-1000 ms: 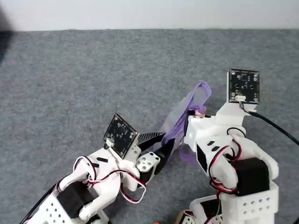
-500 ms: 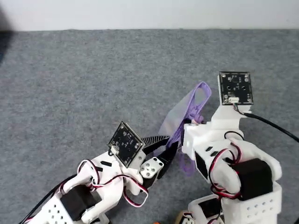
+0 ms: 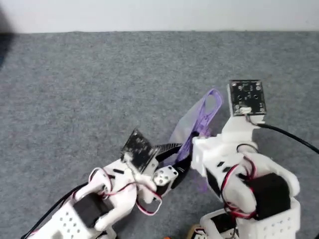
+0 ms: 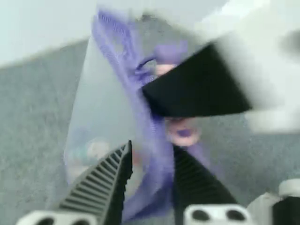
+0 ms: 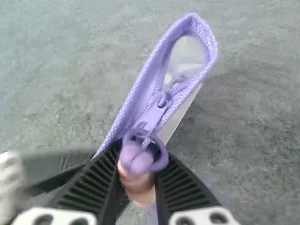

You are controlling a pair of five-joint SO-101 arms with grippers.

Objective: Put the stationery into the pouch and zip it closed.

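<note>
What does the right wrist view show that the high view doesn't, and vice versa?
Right wrist view adds: the purple zipper slider partway along its track, and the purple pull loop with a pinkish bead clamped in the right gripper between ribbed black fingers.
High view adds: the white left arm and white right arm side by side, with the pale wall behind.
Shared: the clear plastic pouch with purple zip edging, held up off the grey felt table, its far end open.
</note>
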